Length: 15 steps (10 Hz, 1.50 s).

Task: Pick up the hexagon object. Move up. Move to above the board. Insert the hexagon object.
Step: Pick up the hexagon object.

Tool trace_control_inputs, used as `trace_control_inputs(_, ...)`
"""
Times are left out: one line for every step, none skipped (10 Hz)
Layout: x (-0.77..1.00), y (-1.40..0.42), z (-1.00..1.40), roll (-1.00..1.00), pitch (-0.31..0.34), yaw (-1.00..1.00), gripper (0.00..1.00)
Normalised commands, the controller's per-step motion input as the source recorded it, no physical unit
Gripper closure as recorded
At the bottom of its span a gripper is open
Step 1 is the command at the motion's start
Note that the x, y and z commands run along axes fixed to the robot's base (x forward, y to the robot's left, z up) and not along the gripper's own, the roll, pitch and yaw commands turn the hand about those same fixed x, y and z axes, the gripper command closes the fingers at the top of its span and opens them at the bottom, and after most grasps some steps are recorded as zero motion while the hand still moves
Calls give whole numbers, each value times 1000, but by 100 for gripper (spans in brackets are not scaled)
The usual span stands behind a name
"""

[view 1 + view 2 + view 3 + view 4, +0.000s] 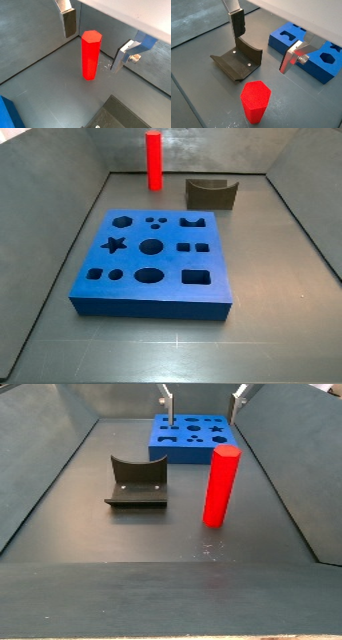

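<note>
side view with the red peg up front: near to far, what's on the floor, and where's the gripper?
Hexagon object → dark notched block → board; gripper, fingers hanging high above the hexagon object and the block, holding nothing.

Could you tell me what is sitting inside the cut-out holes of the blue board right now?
Nothing: every hole in the board shows empty blue recesses. The hexagon object stands upright on the floor beyond it, beside the notched block. The gripper hangs open, unladen.
</note>
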Motion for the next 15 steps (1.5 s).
trace_control_inputs(-131,171,0,0,0,-60,0)
trace_control_inputs(-31,577,9,-49,20,-60,0)
trace_control_inputs(-157,803,0,-34,11,-97,0)
trace_control_inputs(11,31,0,-27,0,40,0)
trace_control_inputs(100,0,0,0,0,-14,0)
trace_control_inputs(0,0,-880,90,-156,-17,0)
trace_control_inputs(-111,189,-960,67,-117,-94,0)
trace_control_inputs(-254,226,-889,43,-154,-149,0)
trace_control_inputs(-69,0,-131,-13,-140,0,0)
trace_control_inputs(-94,0,-23,0,-16,0,0)
trace_control_inputs(-391,51,-94,0,-84,-106,0)
trace_control_inputs(-334,274,-26,-66,-76,-166,0)
trace_control_inputs(-374,434,-97,-106,-90,-171,0)
trace_control_inputs(-186,286,-86,-24,-47,-94,0)
trace_control_inputs(9,-14,-71,0,0,0,0)
